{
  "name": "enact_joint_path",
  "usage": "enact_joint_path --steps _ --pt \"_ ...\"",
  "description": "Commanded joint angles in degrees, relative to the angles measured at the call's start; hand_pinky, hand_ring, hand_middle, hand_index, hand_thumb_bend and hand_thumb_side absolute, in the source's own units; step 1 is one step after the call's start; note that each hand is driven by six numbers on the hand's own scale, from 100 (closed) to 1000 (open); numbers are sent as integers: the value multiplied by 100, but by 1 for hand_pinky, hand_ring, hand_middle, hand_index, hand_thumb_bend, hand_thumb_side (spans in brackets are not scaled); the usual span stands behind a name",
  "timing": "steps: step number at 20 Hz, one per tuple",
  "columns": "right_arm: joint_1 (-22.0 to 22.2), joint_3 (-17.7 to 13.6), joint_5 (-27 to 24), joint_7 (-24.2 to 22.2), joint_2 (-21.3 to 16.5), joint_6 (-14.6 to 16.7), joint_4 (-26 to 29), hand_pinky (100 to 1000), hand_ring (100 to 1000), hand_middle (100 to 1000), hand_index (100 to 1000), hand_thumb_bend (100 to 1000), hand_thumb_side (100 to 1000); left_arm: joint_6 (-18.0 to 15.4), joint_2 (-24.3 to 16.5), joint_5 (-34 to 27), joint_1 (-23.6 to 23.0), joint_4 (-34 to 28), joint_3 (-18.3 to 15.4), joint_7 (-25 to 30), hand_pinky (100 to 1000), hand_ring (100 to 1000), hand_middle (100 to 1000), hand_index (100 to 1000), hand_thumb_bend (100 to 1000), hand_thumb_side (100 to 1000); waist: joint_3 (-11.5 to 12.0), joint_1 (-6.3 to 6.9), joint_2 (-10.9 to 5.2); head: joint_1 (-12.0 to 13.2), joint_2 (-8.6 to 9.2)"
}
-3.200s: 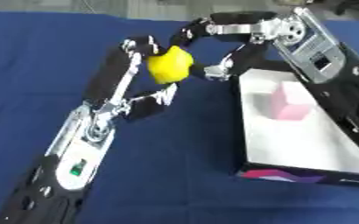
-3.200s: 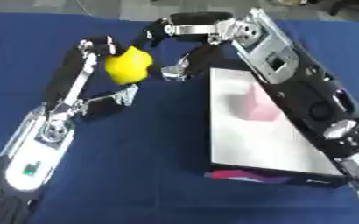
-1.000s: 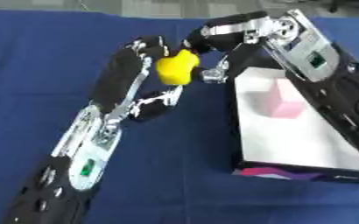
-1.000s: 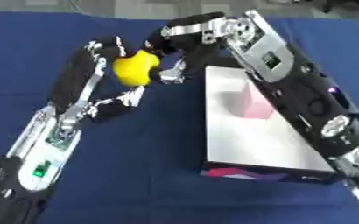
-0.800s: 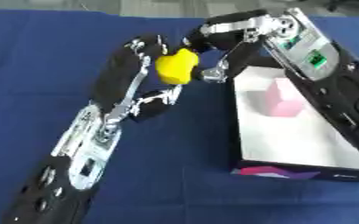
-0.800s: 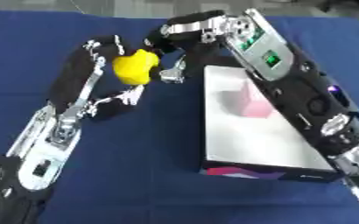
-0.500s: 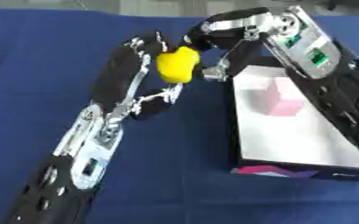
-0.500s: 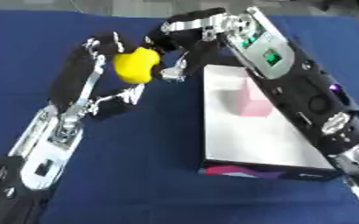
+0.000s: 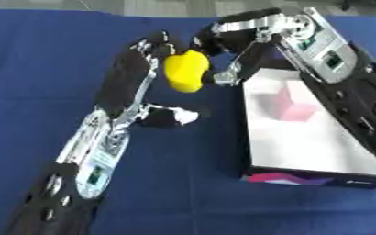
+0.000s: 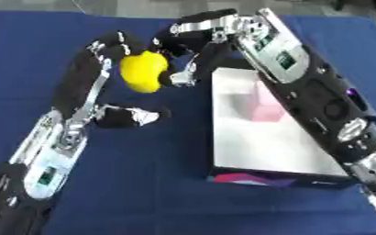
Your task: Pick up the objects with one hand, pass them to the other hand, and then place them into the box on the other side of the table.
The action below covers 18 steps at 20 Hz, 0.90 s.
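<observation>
1. A yellow, lemon-shaped object (image 9: pixel 185 71) is held up above the blue counter (image 9: pixel 30 69), at the far middle of the scene.
2. The left robot hand (image 9: pixel 147 50) is seen at the far left side of the yellow object, with its fingers curled against it.
3. A thumb-like part with a white tip (image 9: pixel 175 117) is stuck out nearer on the left arm, well below the yellow object and apart from it.
4. The right robot hand (image 9: pixel 211 43) is reached in from the far right, and its dark fingers are bent over the top right of the yellow object.
5. A lower finger (image 9: pixel 226 78) of the right robot hand is pointed left at the yellow object's right side. Whether it touches cannot be told.
6. The yellow object is thus met by both robot hands at once, between them.
7. A white box (image 9: pixel 303 151) is laid on the right side of the counter, with a dark near wall that is marked in pink.
8. A pink block (image 9: pixel 291 103) is seen inside the box, in its far part.
9. The right arm is stretched over the right edge of the box.
</observation>
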<state>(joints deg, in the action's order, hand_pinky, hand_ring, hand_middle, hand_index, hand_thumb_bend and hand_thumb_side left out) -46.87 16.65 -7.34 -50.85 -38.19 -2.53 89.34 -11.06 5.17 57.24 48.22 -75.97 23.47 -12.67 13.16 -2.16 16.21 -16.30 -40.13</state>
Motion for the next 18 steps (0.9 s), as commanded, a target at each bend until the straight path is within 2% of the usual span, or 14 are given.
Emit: enact_joint_path --steps 1,5,13,14,18 --pt "-118 -88 -110 -21 -132 -23 175 838 833 347 460 183 162 37 11 109 55 16 -40 -7 715 676 654 861 942 296 -7 6 -18 -23 26" --pt "-106 -94 -71 -58 -133 -40 138 838 832 345 458 194 155 29 9 102 54 14 -48 -83 717 678 657 866 962 301 -10 3 -24 -16 36" --pt "-71 -118 12 -44 -173 -7 99 836 828 340 454 214 148 458 -21 83 55 -26 -121 -591 713 676 658 878 947 269 -23 13 -36 -22 52" --pt "-66 -122 27 -41 -177 -8 91 836 828 340 454 214 149 494 -25 63 53 -24 -116 -671 709 672 653 903 946 260 -25 14 -36 -23 48" --pt "-55 -138 45 -34 -184 -10 65 837 829 340 454 214 148 529 -36 -16 49 24 -94 -870 705 668 648 909 949 257 -28 19 -37 -27 42"
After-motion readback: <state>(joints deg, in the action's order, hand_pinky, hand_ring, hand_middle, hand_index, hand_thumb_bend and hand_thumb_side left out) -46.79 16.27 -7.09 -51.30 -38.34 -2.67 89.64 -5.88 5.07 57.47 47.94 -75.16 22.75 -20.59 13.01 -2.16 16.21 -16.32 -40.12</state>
